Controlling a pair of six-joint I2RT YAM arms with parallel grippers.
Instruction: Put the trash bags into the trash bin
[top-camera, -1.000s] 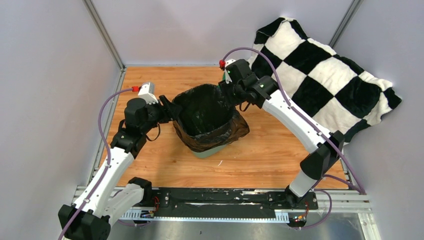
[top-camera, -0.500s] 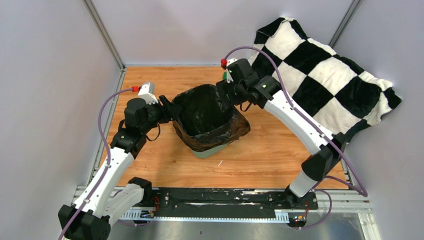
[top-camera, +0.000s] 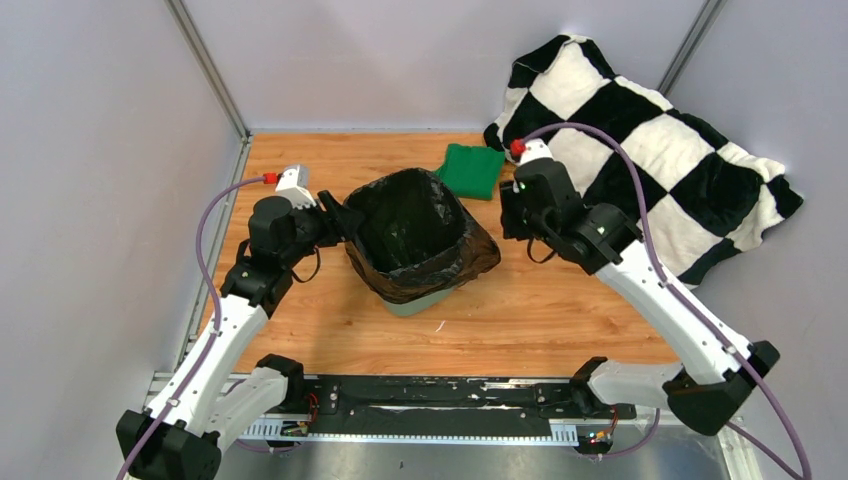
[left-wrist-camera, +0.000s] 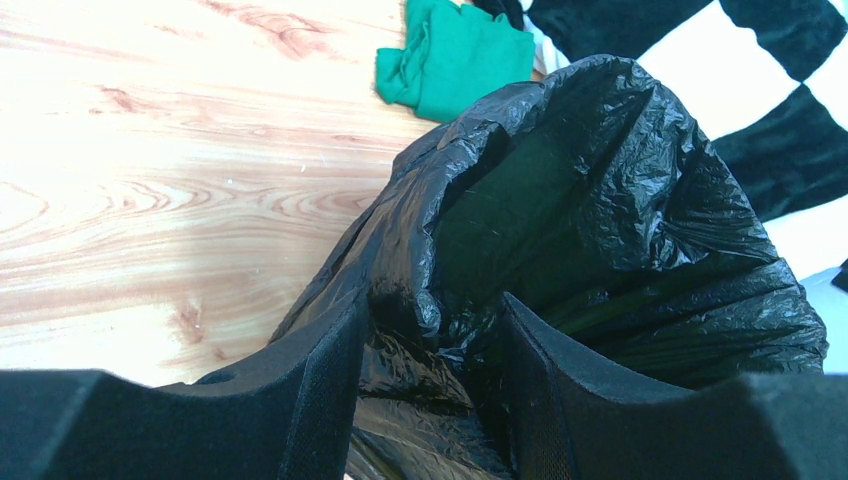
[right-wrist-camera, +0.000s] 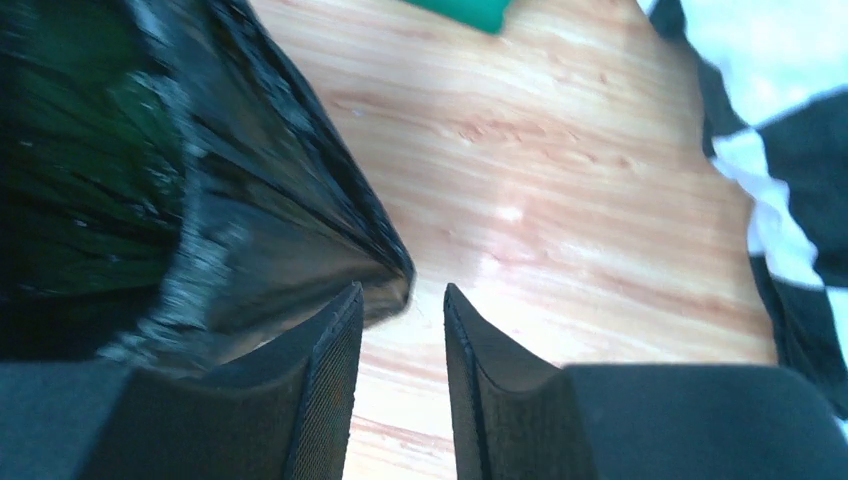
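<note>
The mint-green trash bin (top-camera: 424, 302) stands mid-table, lined with the glossy black trash bag (top-camera: 415, 235), whose edge is folded out over the rim. My left gripper (top-camera: 346, 222) is at the bin's left rim. In the left wrist view the left gripper (left-wrist-camera: 430, 335) is half open around bunched trash bag (left-wrist-camera: 600, 200) at the rim. My right gripper (top-camera: 508, 222) hangs a little right of the bin. Seen from the right wrist, this gripper (right-wrist-camera: 400, 295) is open over bare wood, with the trash bag (right-wrist-camera: 230, 210) just to its left.
A folded green cloth (top-camera: 472, 168) lies behind the bin on the wooden table (top-camera: 560, 300). A black-and-white checkered cushion (top-camera: 650, 140) fills the back right corner. Grey walls and metal posts enclose the table on three sides.
My right gripper has left the bin's far right rim and pulled back to the right and nearer, uncovering the green cloth. The left gripper and the bin have not moved.
</note>
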